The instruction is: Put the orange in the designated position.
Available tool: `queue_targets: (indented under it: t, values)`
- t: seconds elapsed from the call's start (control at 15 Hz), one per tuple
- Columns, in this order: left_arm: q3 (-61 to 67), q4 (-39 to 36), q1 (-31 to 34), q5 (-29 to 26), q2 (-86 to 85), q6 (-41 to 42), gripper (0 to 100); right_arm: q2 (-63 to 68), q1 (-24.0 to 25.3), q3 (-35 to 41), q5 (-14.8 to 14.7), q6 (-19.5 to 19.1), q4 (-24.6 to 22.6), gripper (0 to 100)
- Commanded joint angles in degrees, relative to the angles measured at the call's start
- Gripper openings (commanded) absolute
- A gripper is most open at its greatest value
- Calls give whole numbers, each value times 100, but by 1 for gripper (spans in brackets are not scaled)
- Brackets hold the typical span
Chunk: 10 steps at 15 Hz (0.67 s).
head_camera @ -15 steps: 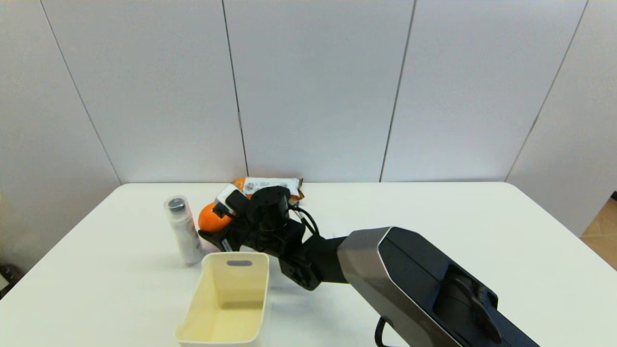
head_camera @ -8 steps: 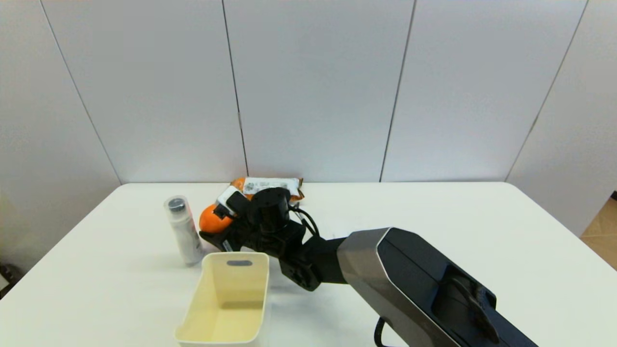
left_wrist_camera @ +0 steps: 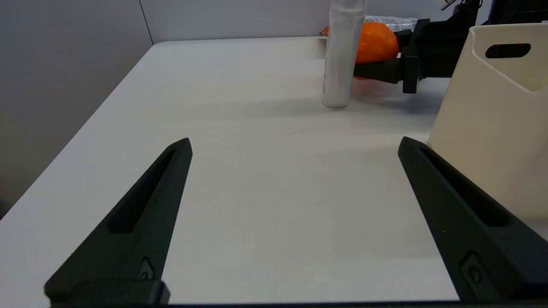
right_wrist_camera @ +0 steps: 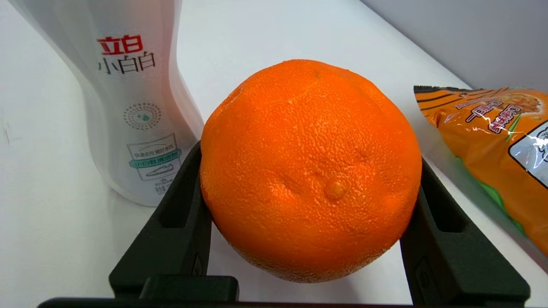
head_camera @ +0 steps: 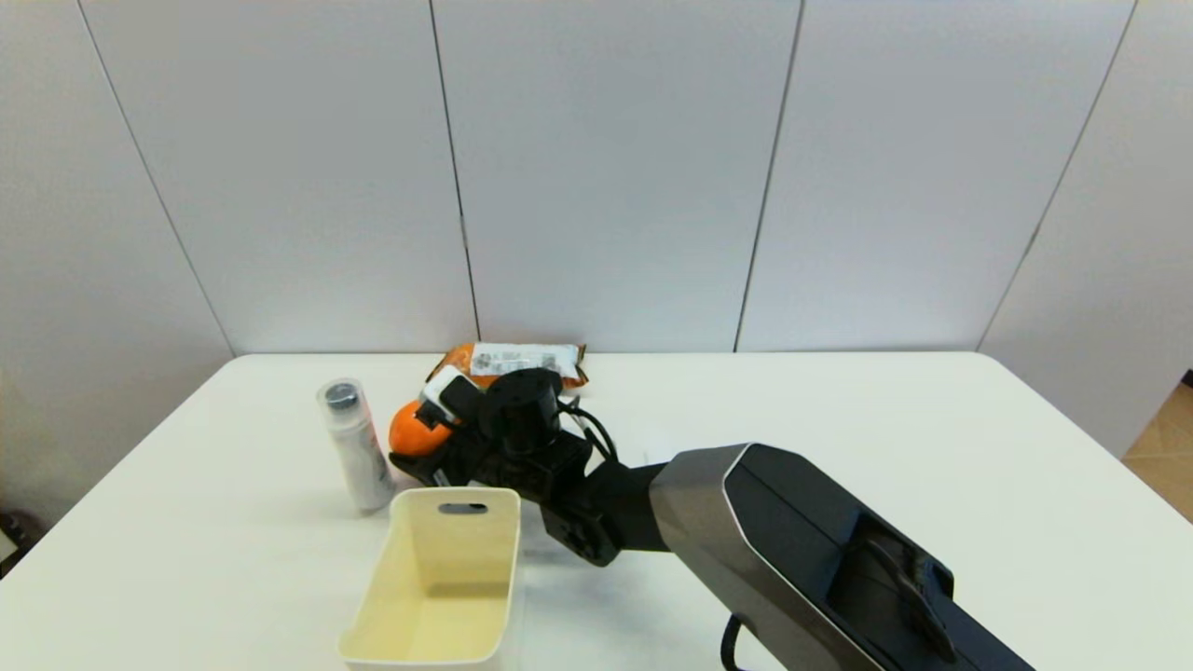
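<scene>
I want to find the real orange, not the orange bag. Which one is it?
Look at the far left part of the white table, behind the cream bin. Between the tall white bottle and the flat snack packet, the right gripper holds the orange. It is the only round, dimpled thing.

bottle point(head_camera: 354, 445): upright on the worktop point(head_camera: 885, 447), far left part, left of the orange
orange point(head_camera: 415, 431): between the right pincer's point(right_wrist_camera: 306, 201) fingers, just right of the bottle
snack packet point(head_camera: 511, 362): behind the orange, at the worktop's far edge
bin point(head_camera: 438, 582): in front of the orange and bottle
left pincer point(left_wrist_camera: 295, 145): over the near-left worktop
</scene>
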Motion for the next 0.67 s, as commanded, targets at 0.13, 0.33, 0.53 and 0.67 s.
queue_targets:
  t: [0.13, 0.33, 0.53, 0.67]
  values:
    - [1, -1, 1, 0, 0, 3, 100, -1, 4, -1, 10, -12, -24, 0]
    - [1, -1, 1, 0, 0, 3, 100, -1, -5, -1, 10, -21, -24, 0]
    - [1, -1, 1, 0, 0, 3, 100, -1, 4, -1, 10, -30, -24, 0]
    - [1, -1, 1, 0, 0, 3, 100, 8, 4, -1, 10, -30, -24, 0]
